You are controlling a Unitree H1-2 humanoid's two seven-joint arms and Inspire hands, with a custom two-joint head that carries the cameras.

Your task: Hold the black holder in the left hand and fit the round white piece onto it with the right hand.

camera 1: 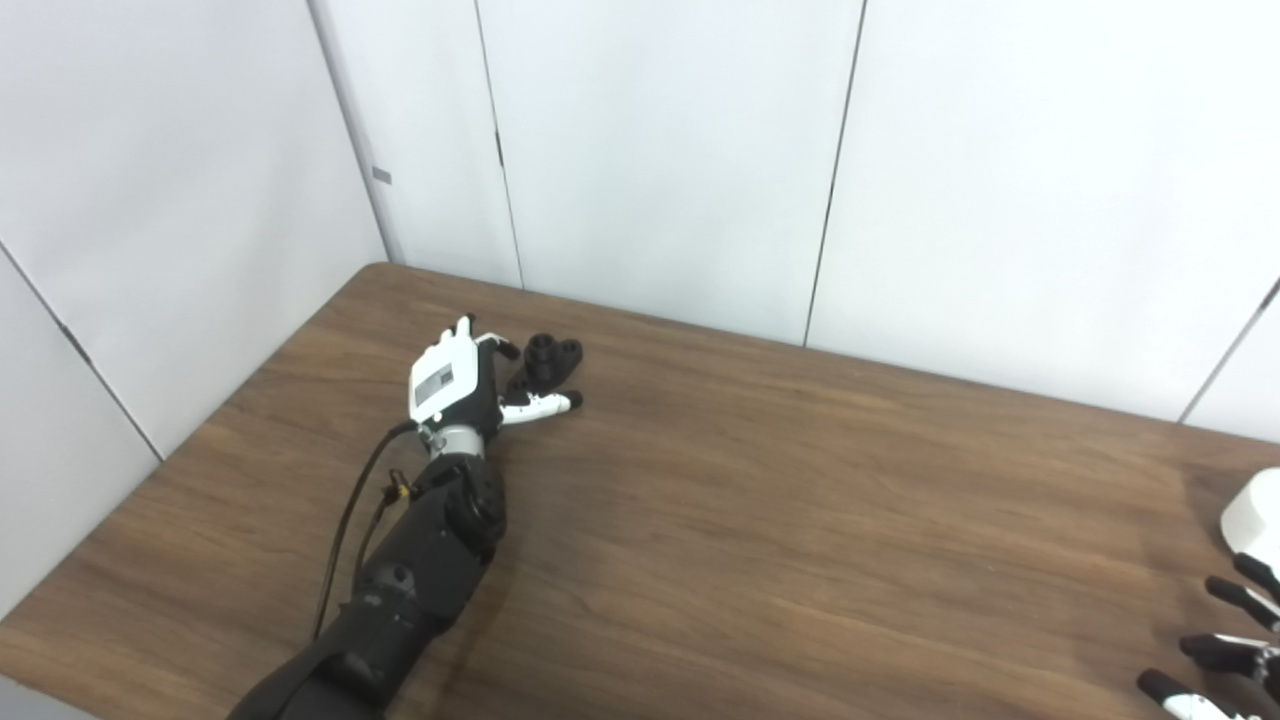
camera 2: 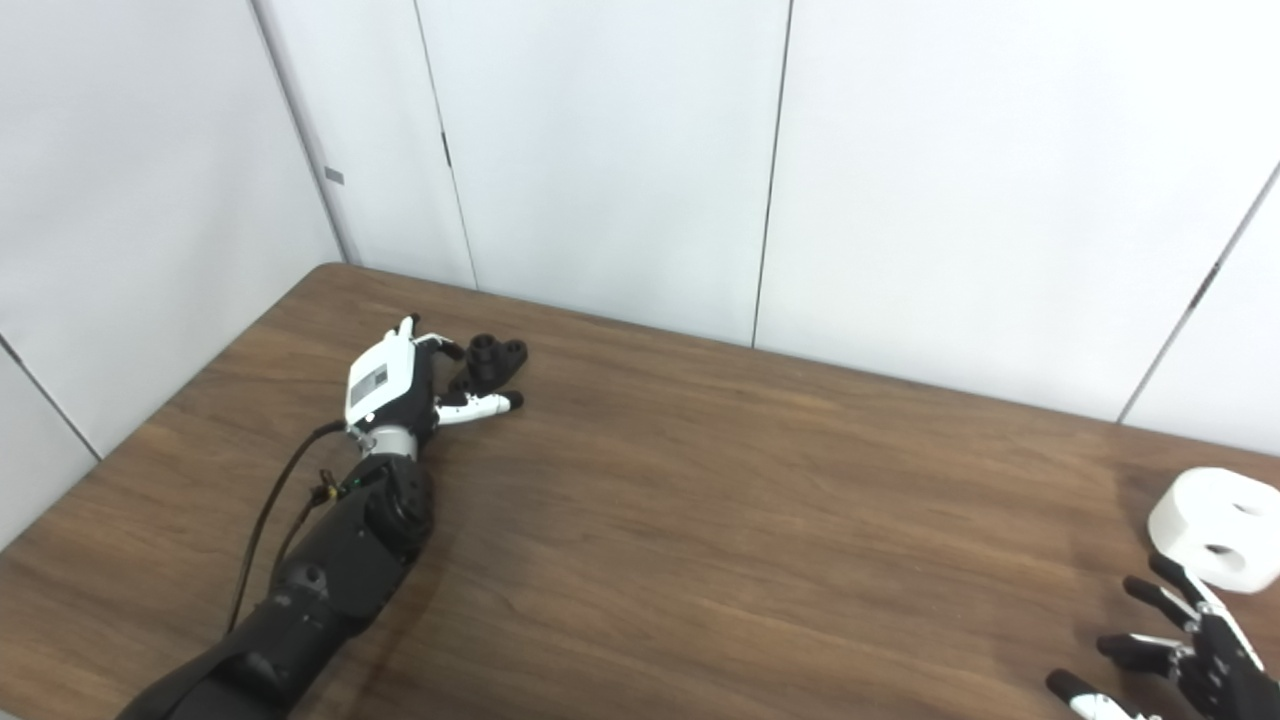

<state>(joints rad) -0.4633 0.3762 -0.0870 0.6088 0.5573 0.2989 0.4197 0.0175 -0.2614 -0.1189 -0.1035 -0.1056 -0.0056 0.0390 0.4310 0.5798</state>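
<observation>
The black holder (camera 1: pixel 548 362) lies on the brown table (camera 1: pixel 780 520) at the far left. My left hand (camera 1: pixel 462 383) rests right beside it, fingers spread around the holder's left and near sides, thumb (camera 1: pixel 540 405) stretched out below it; no closed grasp shows. The round white piece (camera 2: pixel 1215 527), a thick ring with a hole, sits at the right edge of the table. My right hand (camera 2: pixel 1175 650) hovers just in front of it, fingers apart, holding nothing and not touching it.
White wall panels (camera 1: pixel 660 150) close the back and left side of the table. The table's far left corner lies beyond my left hand. A black cable (camera 1: pixel 345 520) runs along my left forearm.
</observation>
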